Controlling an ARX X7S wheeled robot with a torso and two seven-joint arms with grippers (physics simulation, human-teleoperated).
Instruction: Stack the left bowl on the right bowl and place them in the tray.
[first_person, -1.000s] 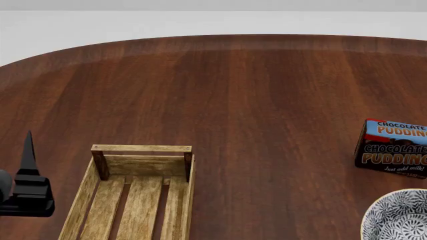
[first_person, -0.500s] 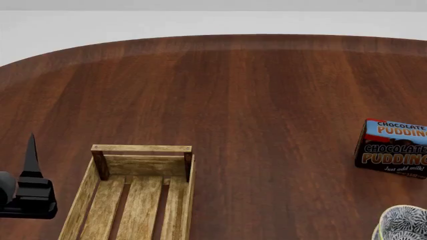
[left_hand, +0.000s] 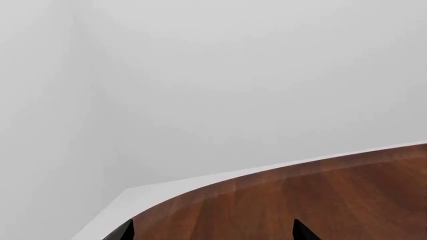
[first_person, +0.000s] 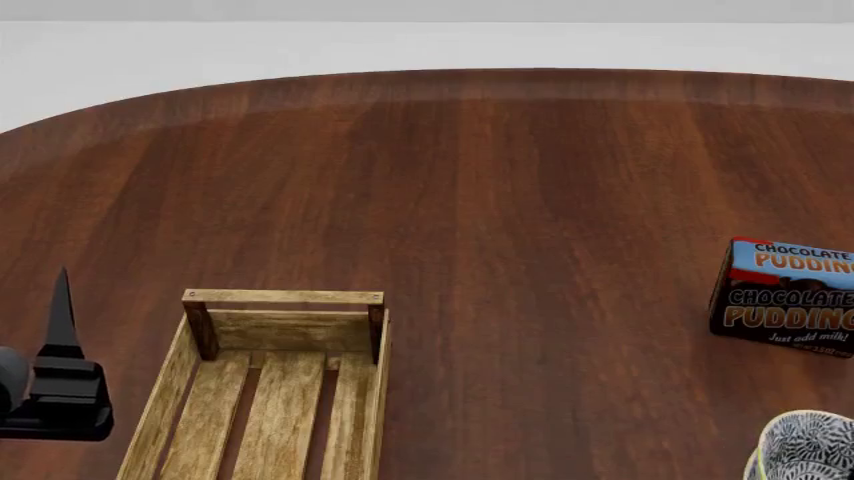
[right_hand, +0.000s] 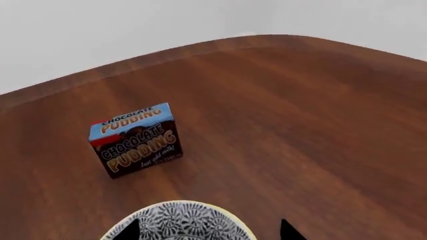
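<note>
**Inspector:** Report the crate and the bowls, as you see them from the console.

**Operator:** From the head view I have the tray on the dark wooden tabletop, low and left of centre. Its slatted bottom is bare in the part I can see; its near end runs out of frame. Two patterned bowls show at the lower right corner, cut by the frame edge and well apart from the tray. One is nested in the other.

**Inspector:** Anything near them?

**Operator:** A chocolate pudding box stands beyond the bowls, close to the right edge, not touching them.

**Inspector:** Gripper states?

**Operator:** The left gripper shows two dark fingertips spread wide with nothing between them — it sits left of the tray, above bare wood, facing the tabletop's curved edge. For the right gripper, the wrist view shows two fingertips on either side of a bowl's rim, the bowl directly between them. Whether they actually pinch that rim I cannot tell — the contact points lie below the frame.
</note>
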